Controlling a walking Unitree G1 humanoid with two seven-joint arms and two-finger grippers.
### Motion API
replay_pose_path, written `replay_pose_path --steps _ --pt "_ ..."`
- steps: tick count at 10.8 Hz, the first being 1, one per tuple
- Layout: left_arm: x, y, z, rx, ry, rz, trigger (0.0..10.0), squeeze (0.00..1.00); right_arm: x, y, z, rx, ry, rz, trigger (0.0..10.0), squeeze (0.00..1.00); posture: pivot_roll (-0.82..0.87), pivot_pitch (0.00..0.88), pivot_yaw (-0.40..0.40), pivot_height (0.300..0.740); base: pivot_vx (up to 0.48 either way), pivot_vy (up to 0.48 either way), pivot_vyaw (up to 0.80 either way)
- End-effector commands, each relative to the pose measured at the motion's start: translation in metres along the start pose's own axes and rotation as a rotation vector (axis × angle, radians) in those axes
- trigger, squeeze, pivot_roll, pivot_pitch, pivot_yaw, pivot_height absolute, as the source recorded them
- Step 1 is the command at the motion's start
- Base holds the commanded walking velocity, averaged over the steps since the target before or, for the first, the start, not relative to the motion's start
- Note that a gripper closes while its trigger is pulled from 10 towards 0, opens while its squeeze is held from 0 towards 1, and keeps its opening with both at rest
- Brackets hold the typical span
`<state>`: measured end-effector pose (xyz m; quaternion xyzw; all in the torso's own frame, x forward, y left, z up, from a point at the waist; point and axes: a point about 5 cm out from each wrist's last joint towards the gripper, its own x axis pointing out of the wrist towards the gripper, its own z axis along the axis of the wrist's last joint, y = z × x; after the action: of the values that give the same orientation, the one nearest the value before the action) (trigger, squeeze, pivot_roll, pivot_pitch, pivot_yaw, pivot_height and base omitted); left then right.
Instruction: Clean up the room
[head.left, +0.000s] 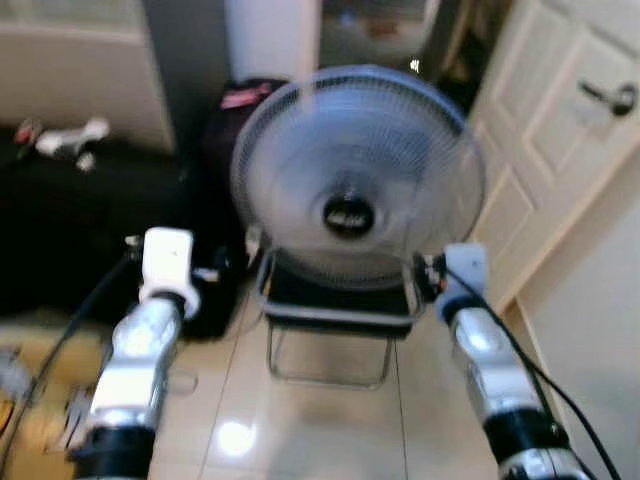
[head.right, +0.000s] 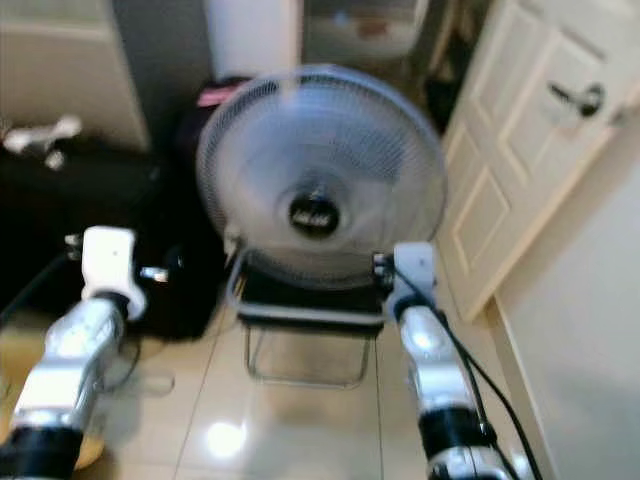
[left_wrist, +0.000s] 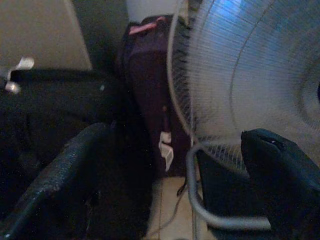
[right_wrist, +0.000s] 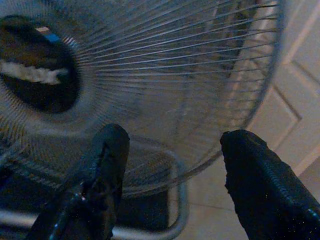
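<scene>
A grey wire-caged fan (head.left: 355, 175) with a black hub stands on a low metal-framed stool (head.left: 335, 312) straight ahead of me. Both arms are raised toward it. My left gripper (left_wrist: 177, 137) is open near the cage's left rim and the stool's tube frame, with nothing between its fingers (left_wrist: 65, 170). On the other side, my right gripper (right_wrist: 176, 135) is open close in front of the cage's lower right part, touching nothing that I can see. In the head views both wrists (head.left: 165, 262) flank the fan. The picture is blurred.
A dark suitcase (head.left: 232, 125) with a pink tag stands behind the fan on the left. Low black furniture (head.left: 70, 220) with a white object (head.left: 65, 140) on it lies further left. A white door (head.left: 560, 150) and a wall close off the right. Glossy tiled floor (head.left: 320, 420) lies below.
</scene>
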<state>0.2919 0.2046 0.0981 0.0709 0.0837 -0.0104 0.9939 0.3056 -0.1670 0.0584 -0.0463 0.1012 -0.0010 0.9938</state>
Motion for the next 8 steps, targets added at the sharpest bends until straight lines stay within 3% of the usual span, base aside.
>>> replay_pose_path --steps 1,3,6,8 --pt "0.002 -0.0097 0.0013 -0.001 -0.005 -0.034 10.0 0.93 0.0003 -0.0115 0.0017 -0.002 -0.013 -0.035 10.0 0.0 -0.06 0.0 -0.032 0.74 0.334 0.0 0.0" --pt "0.0026 -0.0107 0.0023 -0.002 -0.013 -0.042 10.0 0.92 0.0012 -0.012 0.0018 -0.013 -0.014 -0.046 10.0 0.0 -0.06 0.0 -0.031 0.74 0.332 0.0 0.0" --pt "0.0015 -0.0176 0.0051 -0.002 -0.035 -0.079 10.0 0.84 0.0052 -0.0148 0.0084 0.015 -0.039 -0.107 10.0 0.0 -0.06 0.0 -0.029 0.74 0.0 0.0 0.0" --pt "0.0015 -0.0176 0.0051 -0.002 -0.035 -0.079 10.0 0.84 0.0052 -0.0148 0.0084 0.015 -0.039 -0.107 10.0 0.0 -0.06 0.0 -0.029 0.74 0.0 0.0 0.0"
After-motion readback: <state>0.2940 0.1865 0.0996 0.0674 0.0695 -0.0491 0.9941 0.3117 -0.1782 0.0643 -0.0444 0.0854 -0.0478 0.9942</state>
